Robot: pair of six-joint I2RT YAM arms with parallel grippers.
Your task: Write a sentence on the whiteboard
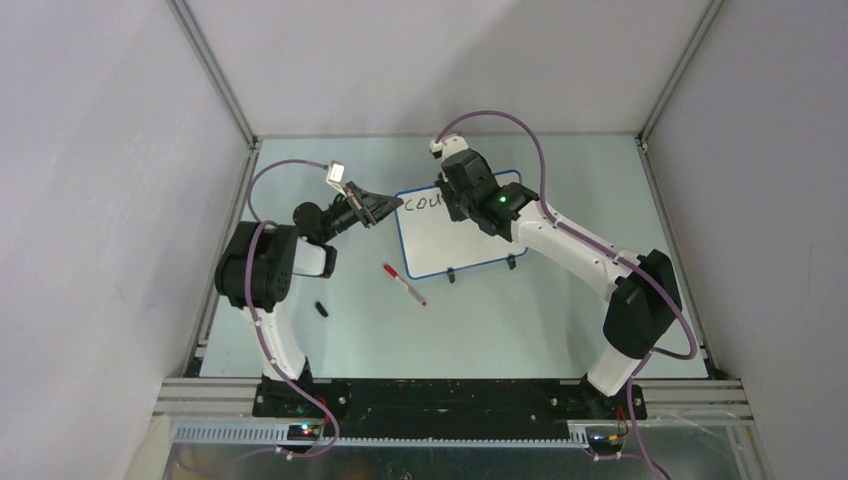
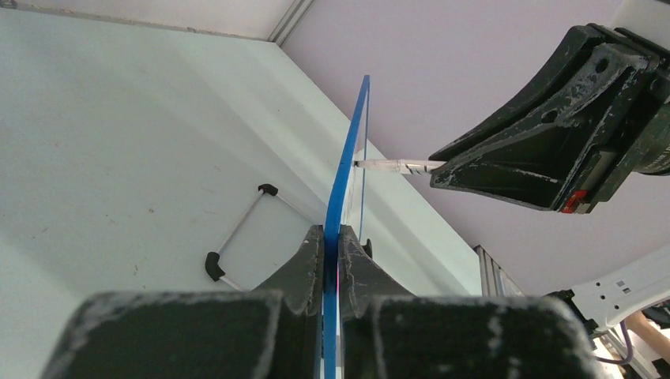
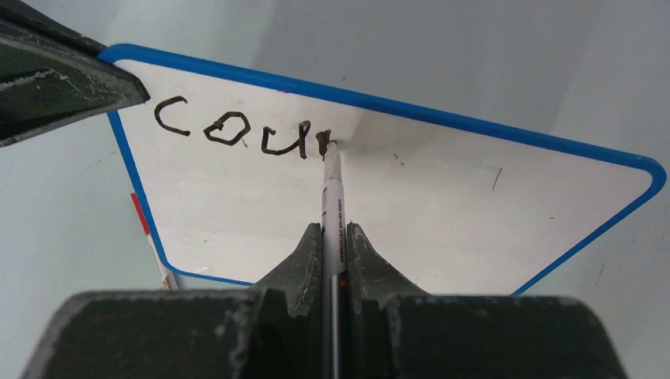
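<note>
The whiteboard (image 1: 455, 245), white with a blue rim, is held up by my left gripper; the left wrist view shows it edge-on (image 2: 348, 158). My left gripper (image 2: 332, 245) is shut on its left edge (image 1: 385, 208). My right gripper (image 3: 333, 237) is shut on a white marker (image 3: 332, 189) over the board's upper part (image 1: 462, 200). The marker's tip touches the board just after the black letters "cou" and a partial stroke (image 3: 237, 130), the only part of the sentence on the board. In the left wrist view the marker (image 2: 395, 166) meets the board's face from the right.
A red-and-white pen (image 1: 404, 284) lies on the table just left of the board's near edge, and also shows in the right wrist view (image 3: 150, 237). A small black cap (image 1: 321, 308) lies near the left arm. The board's black feet (image 1: 452, 275) stick out at its near edge.
</note>
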